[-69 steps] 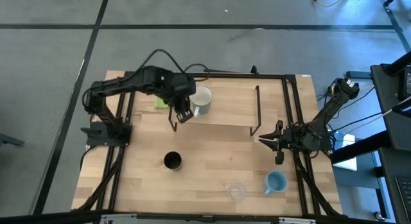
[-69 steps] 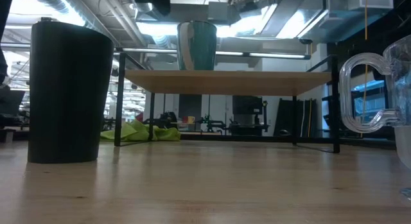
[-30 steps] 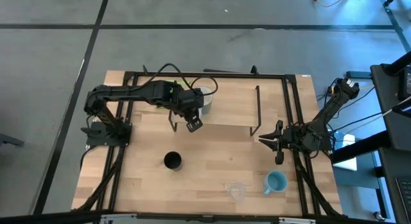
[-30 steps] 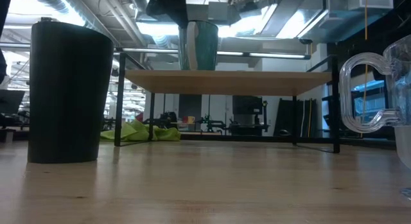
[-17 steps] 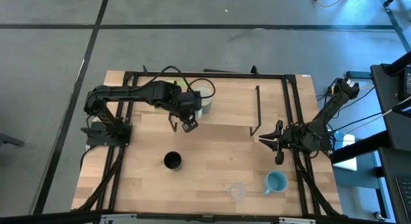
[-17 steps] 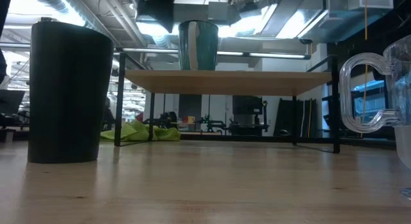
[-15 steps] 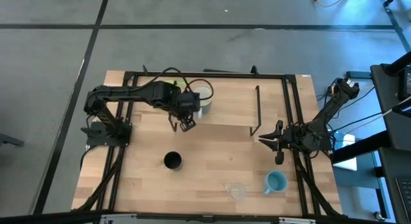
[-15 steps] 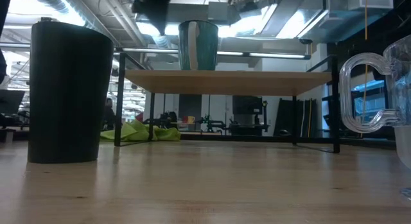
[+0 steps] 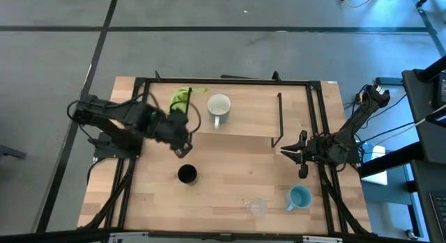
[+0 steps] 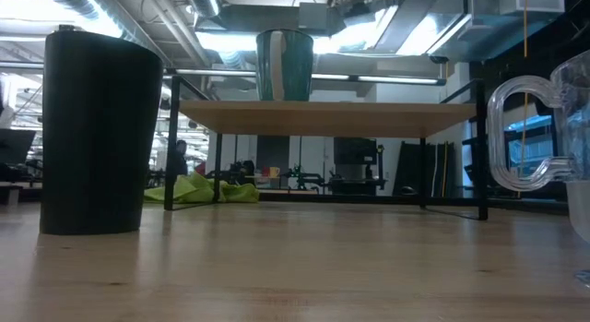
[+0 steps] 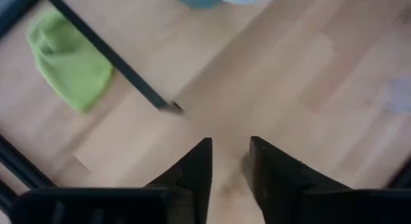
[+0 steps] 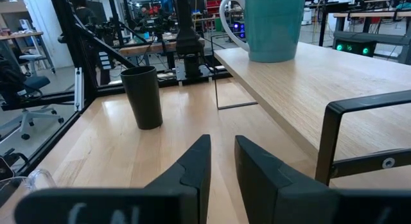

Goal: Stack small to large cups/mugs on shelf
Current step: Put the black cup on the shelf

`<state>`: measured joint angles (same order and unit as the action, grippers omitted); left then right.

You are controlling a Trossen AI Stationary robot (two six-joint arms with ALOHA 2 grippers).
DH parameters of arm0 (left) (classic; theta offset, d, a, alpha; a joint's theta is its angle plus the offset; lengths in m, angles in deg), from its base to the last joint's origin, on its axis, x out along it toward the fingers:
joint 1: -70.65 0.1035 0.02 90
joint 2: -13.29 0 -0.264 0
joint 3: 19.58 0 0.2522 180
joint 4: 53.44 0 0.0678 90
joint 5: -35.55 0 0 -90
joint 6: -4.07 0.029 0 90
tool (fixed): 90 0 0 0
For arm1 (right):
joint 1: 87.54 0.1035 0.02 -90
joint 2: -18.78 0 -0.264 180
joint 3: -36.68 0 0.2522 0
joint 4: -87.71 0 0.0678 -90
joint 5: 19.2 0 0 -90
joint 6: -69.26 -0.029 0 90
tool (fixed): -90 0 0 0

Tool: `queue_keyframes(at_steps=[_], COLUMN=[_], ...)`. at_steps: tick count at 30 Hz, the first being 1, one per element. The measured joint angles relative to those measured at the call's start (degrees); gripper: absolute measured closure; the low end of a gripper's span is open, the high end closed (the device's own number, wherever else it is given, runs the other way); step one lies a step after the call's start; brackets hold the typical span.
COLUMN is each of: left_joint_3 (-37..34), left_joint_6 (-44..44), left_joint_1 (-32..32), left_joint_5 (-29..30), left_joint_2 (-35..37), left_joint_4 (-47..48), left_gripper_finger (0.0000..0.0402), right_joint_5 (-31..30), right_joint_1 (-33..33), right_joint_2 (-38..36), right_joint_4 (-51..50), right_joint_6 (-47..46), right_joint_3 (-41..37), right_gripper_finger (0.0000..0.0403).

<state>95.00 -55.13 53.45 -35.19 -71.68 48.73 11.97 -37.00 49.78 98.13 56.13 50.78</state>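
A white handled mug (image 9: pixel 219 107) (image 10: pixel 283 65) (image 12: pixel 270 25) stands upright on the left part of the shelf (image 9: pixel 244 118) (image 10: pixel 323 117). On the table stand a black cup (image 9: pixel 187 175) (image 10: pixel 97 133) (image 12: pixel 142 95), a clear cup (image 9: pixel 257 207) (image 10: pixel 530 137) and a light blue mug (image 9: pixel 300 198). My left gripper (image 9: pixel 182 150) (image 11: pixel 230 156) hangs open over bare table between the shelf's left near corner and the black cup. My right gripper (image 9: pixel 286 152) (image 12: pixel 221 153) waits open and level off the shelf's right near corner. Neither has anything between its fingers.
A green cloth (image 9: pixel 180 98) (image 11: pixel 67 60) (image 10: pixel 203 188) lies on the table by the shelf's far left leg. Black frame rails (image 9: pixel 132 166) run along the table's left and right sides. Bare tabletop lies between the shelf's front and the near cups.
My left gripper has swung away from the white mug and off the shelf, toward the table's left and near edges, rolling as it went. It now hangs just beyond the black cup. The mug stays upright on the shelf, now uncovered.
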Motion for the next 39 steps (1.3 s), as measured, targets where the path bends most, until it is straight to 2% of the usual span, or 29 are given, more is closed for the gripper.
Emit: queue_keyframes(at_steps=[6, 10, 12, 19, 26, 39], left_joint_3=[-2.2, -5.8, -6.9, -10.3, -15.2, -20.4], left_joint_6=[-8.4, -13.3, -14.3, -19.3, -23.4, -27.6], left_joint_1=[-7.5, -10.3, -11.2, -11.3, -11.4, -10.5], left_joint_5=[-2.6, -5.3, -4.4, -2.7, -5.8, -10.5], left_joint_2=[-1.8, -3.4, -3.9, -4.0, -4.0, -4.0], left_joint_4=[0.7, 0.2, -0.4, -4.6, -10.2, -12.6], left_gripper_finger=[0.0273, 0.0263, 0.026, 0.0259, 0.0259, 0.0258], right_joint_5=[0.0, 0.0, 0.0, 0.0, 0.0, 0.0], right_joint_1=[0.0, 0.0, 0.0, 0.0, 0.0, 0.0], right_joint_2=[0.0, 0.0, 0.0, 0.0, 0.0, 0.0], right_joint_4=[0.0, 0.0, 0.0, 0.0, 0.0, 0.0], right_joint_6=[0.0, 0.0, -0.1, -0.1, 0.0, -0.1], right_joint_3=[0.0, 0.0, 0.0, 0.0, 0.0, 0.0], right_gripper_finger=[0.0331, 0.0331, 0.0331, 0.0331, 0.0331, 0.0331])
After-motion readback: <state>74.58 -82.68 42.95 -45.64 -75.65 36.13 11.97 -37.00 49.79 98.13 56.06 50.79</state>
